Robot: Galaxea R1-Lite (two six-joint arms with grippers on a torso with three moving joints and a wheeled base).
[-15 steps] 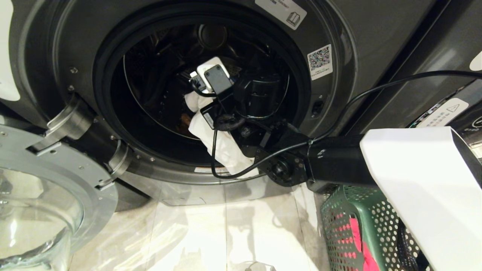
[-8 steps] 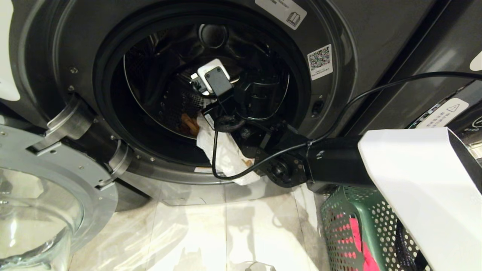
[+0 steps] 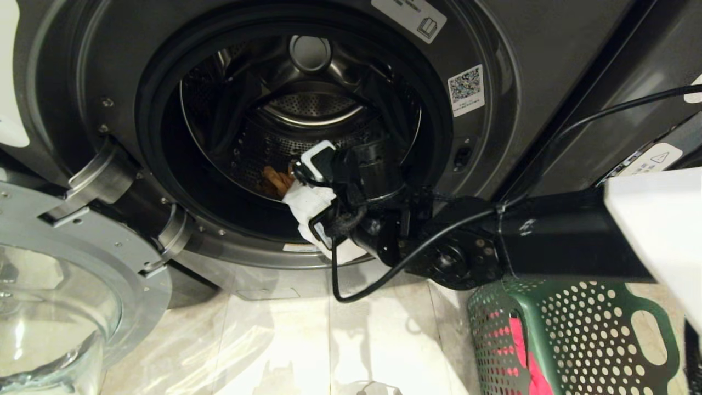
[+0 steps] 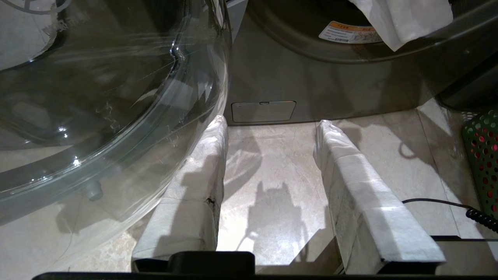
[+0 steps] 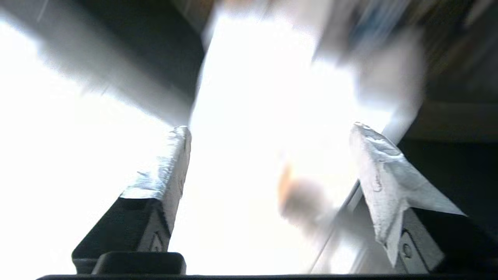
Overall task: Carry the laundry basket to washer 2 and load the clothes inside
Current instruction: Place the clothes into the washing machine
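From the head we see the right gripper (image 3: pixel 307 164) at washer 2's (image 3: pixel 493 49) lower door rim, hiding part of a white garment (image 3: pixel 307 206) draped there; the laundry basket (image 3: pixel 570 334) is cut off at the bottom right. Our left gripper (image 4: pixel 268 124) hangs parted beside the glass door (image 4: pixel 97 97). The right wrist view is blurred, fingers (image 5: pixel 175 155) spread.
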